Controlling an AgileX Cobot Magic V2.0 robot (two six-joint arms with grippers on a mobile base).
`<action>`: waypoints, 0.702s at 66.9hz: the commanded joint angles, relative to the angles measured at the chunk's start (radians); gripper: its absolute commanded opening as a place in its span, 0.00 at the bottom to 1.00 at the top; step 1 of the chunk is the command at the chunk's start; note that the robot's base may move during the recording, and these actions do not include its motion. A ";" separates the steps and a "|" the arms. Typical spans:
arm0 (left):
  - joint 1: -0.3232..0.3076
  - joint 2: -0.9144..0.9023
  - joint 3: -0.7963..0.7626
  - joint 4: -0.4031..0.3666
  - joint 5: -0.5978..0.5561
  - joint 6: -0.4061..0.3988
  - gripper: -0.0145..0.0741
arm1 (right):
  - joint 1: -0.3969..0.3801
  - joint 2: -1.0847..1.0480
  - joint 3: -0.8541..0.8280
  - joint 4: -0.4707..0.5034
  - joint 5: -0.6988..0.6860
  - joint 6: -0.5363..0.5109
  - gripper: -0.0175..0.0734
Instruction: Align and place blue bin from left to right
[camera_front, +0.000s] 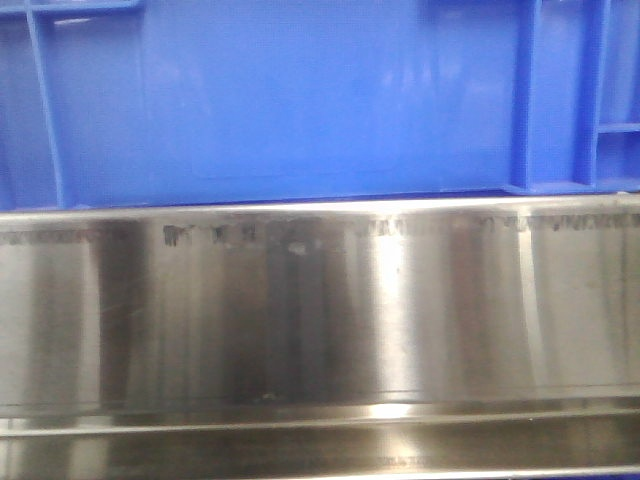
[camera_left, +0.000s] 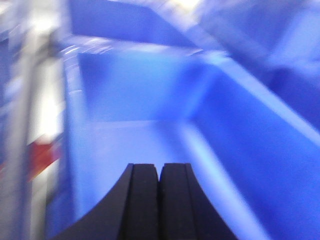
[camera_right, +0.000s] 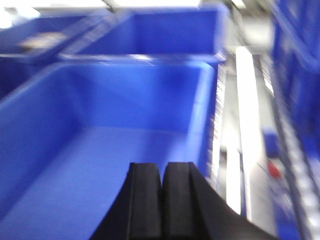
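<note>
Blue bin (camera_front: 300, 100) sits on a steel shelf (camera_front: 320, 310), filling twelve o'clock; left gripper (camera_left: 159, 200) and right gripper (camera_right: 162, 200) hover closed, empty, above its interior, seemingly poised to reposition.

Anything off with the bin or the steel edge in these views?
Nothing stands out. The blue bin sits level on the steel ledge, which shows only dark scuffs along its top edge. Both wrist views are blurred; left gripper and right gripper are shut, empty.
</note>
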 joint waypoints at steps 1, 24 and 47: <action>-0.007 -0.073 0.094 0.003 -0.156 -0.004 0.04 | 0.002 -0.090 0.099 -0.018 -0.108 -0.016 0.12; -0.007 -0.292 0.392 0.019 -0.329 -0.004 0.04 | 0.002 -0.356 0.421 -0.018 -0.220 -0.113 0.12; -0.007 -0.404 0.466 0.010 -0.339 -0.004 0.04 | 0.002 -0.551 0.488 -0.018 -0.213 -0.114 0.12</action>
